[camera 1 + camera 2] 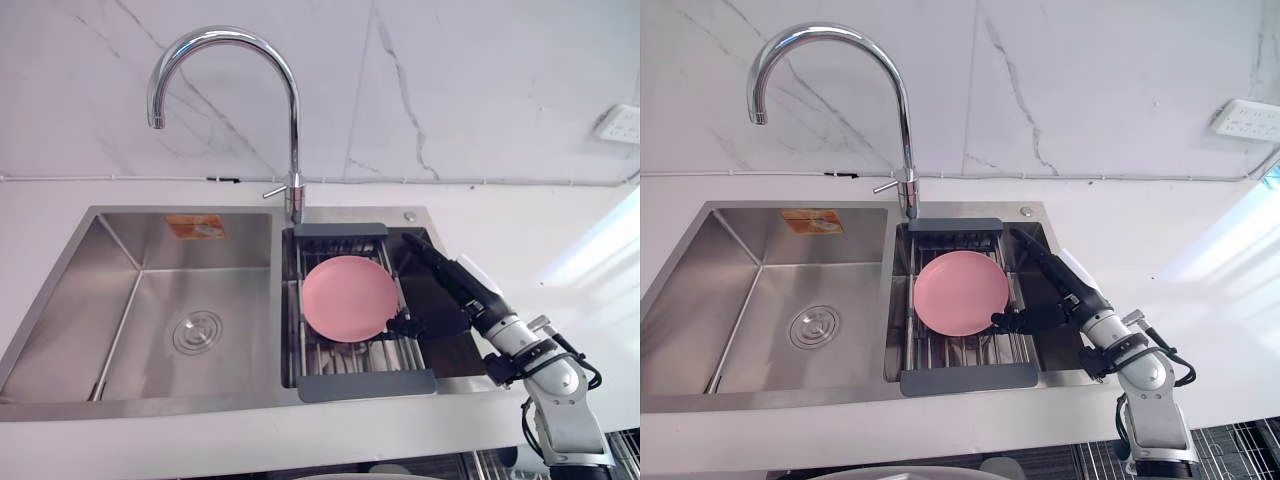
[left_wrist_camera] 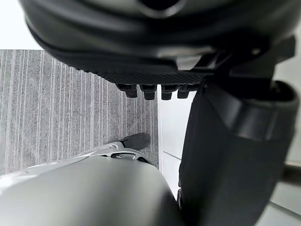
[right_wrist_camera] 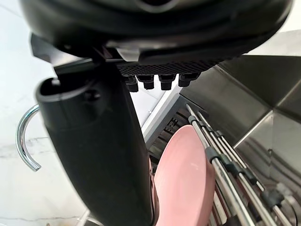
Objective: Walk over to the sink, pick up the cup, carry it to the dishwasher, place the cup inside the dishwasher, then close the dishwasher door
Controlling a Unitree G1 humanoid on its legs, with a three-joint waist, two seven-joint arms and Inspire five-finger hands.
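Note:
A pink round dish (image 1: 348, 298), which looks more like a shallow plate than a cup, lies on a grey-framed wire rack (image 1: 365, 383) over the right basin of a steel sink (image 1: 60, 300). My right hand (image 1: 455, 290) reaches in from the right, just beside the dish, and is open. Its fingers (image 1: 425, 250) lie straight along the rack's right side. The thumb (image 1: 402, 324) points at the dish's near right rim, touching or almost touching it. In the right wrist view the thumb (image 3: 94, 150) stands against the pink dish (image 3: 183, 179). My left hand (image 2: 164, 28) hangs over grey floor with straight fingers.
A tall chrome faucet (image 1: 295, 130) arches over the divider between the basins. The left basin has a drain (image 1: 197, 331) and an orange sticker (image 1: 196, 226). White counter (image 1: 520, 230) surrounds the sink, with a marble wall behind and a socket (image 1: 622, 123) at the far right.

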